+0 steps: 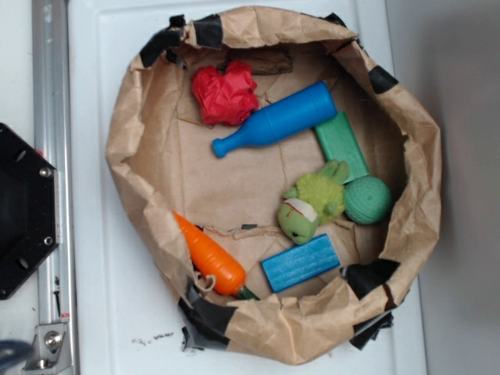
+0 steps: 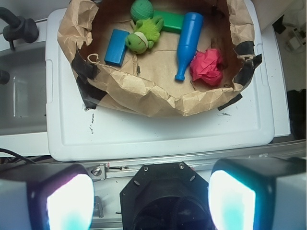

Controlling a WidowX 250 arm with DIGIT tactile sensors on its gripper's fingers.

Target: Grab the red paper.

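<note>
Crumpled red paper ball point(image 2: 206, 66) far ahead, slightly right of my claw point(image 2: 151, 201); pads apart, empty. Approach step: reach forward, descend.

White tabletop point(image 1: 117, 297), taped brown paper nest point(image 1: 141, 148) resting on it

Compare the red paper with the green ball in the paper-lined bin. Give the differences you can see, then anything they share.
The red paper is bright red; the green ball is green. The red paper is crumpled and irregular; the green ball is round and evenly textured. The red paper touches the blue bottle-shaped toy; the green ball sits beside the fuzzy green plush and the green block. Both are similar in size and lie inside the brown paper bin.
</note>
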